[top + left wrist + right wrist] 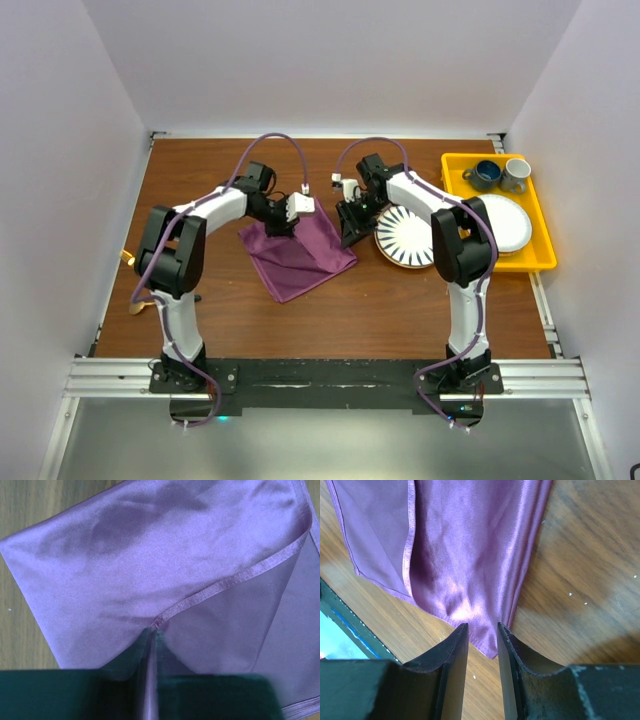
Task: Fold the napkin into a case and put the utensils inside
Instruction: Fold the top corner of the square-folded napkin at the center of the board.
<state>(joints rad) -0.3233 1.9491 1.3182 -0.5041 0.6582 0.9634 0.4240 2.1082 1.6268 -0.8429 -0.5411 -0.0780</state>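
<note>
The plum-purple napkin [297,255] lies on the wooden table, one layer folded over with its hemmed edge running across the cloth [150,555]. My left gripper [283,228] is at the napkin's far left part, its jaws [152,632] shut on a pinch of the hem, with cloth running down between the fingers. My right gripper [350,232] is at the napkin's right corner. Its jaws [482,627] stand open, and the pointed corner of the napkin [465,555] lies on the table between the fingertips. The gold utensils [138,305] lie at the table's left edge.
A striped plate [405,238] sits just right of the right gripper. Behind it on the right a yellow tray [545,262] holds a white plate [505,222], a blue cup [487,175] and a grey cup [516,175]. White walls enclose the table.
</note>
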